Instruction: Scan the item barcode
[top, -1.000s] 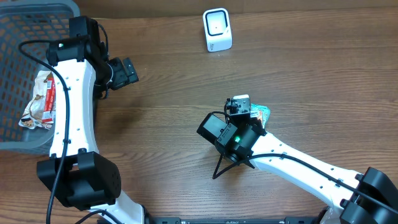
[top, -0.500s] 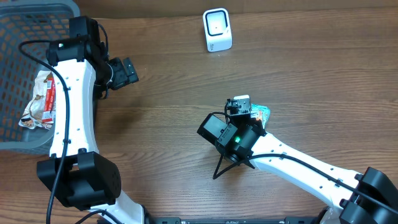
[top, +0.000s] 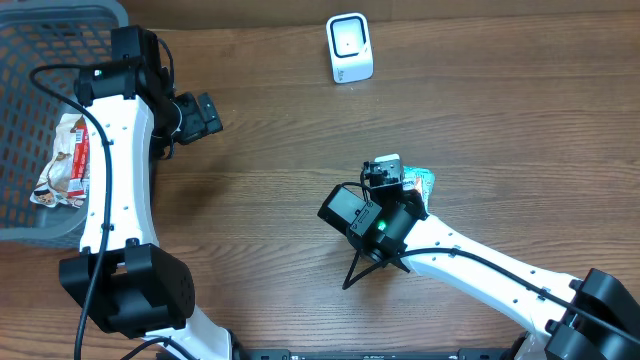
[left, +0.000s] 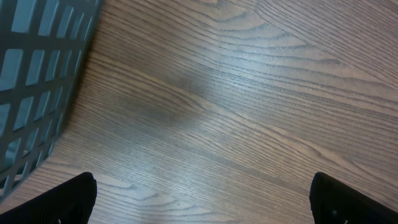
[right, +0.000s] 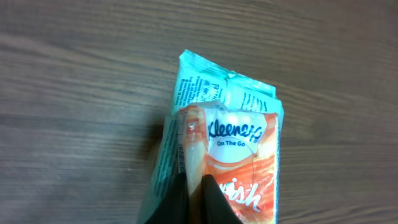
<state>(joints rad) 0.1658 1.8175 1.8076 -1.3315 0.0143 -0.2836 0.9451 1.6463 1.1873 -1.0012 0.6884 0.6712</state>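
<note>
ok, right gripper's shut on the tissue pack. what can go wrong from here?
1. The right gripper seems to pinch only the near end of the soft tissue pack, so the pack may sag or slip out on the lift.
2. No barcode shows on the logo side facing up, so the pack could reach the scanner with the wrong side presented and need turning.

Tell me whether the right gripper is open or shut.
Shut: the right gripper has its fingertips together, no gap, pinched on the tissue pack.
</note>
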